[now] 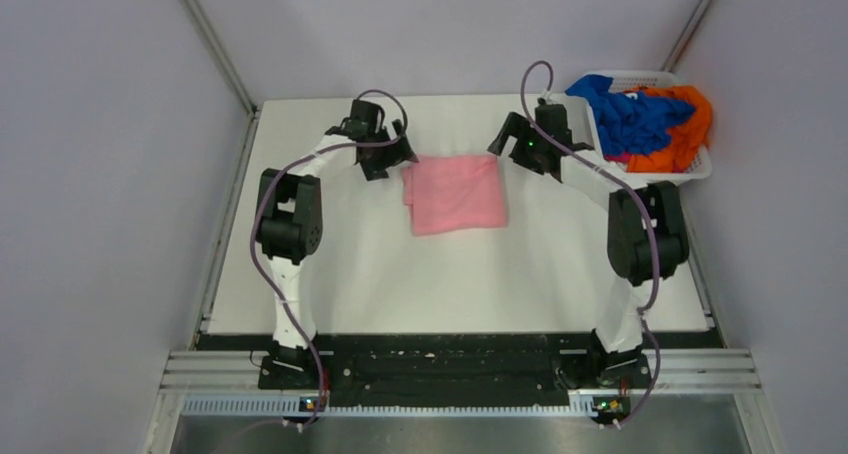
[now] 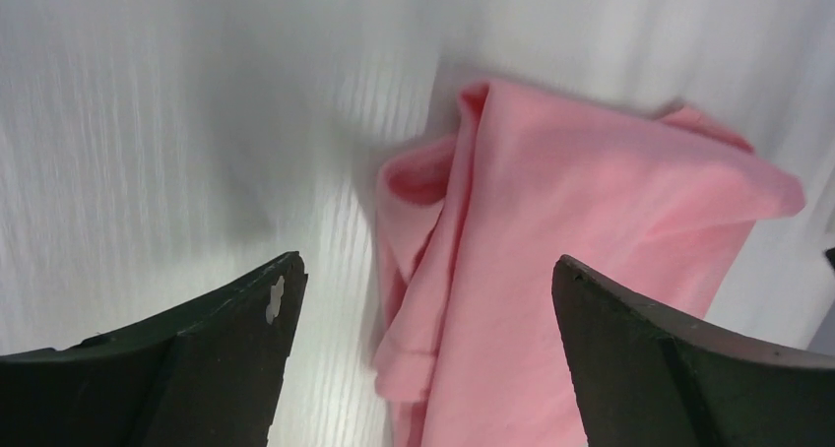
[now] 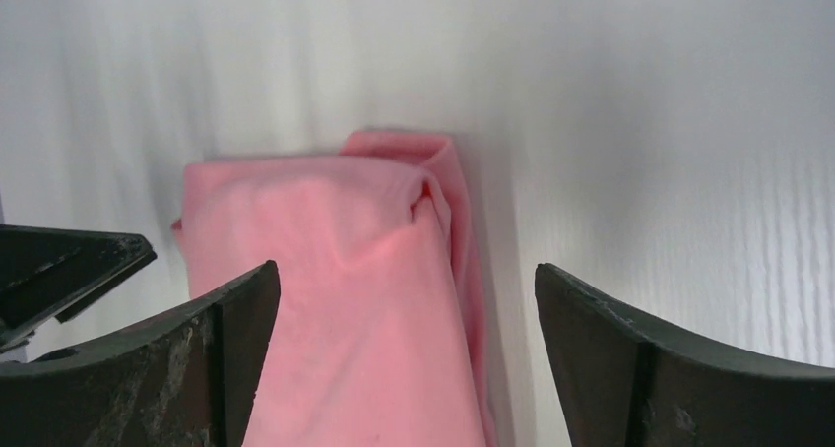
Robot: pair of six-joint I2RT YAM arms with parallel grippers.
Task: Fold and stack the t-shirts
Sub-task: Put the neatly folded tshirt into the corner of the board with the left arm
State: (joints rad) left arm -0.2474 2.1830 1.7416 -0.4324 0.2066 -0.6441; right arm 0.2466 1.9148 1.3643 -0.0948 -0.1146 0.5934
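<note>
The pink t-shirt [image 1: 456, 193] lies folded into a small rectangle on the white table, toward the far middle. It also shows in the left wrist view [image 2: 581, 260] and the right wrist view [image 3: 345, 299]. My left gripper [image 1: 392, 156] hovers open over the shirt's far left corner, holding nothing. My right gripper [image 1: 512, 144] hovers open over its far right corner, holding nothing. The blue t-shirt [image 1: 628, 117] and the orange t-shirt [image 1: 685, 134] lie crumpled together in the white basket [image 1: 650, 77] at the far right.
The white table [image 1: 450, 284] stretches bare in front of the pink shirt. Grey walls and metal rails close in the table on the left, back and right. The arm bases stand at the near edge.
</note>
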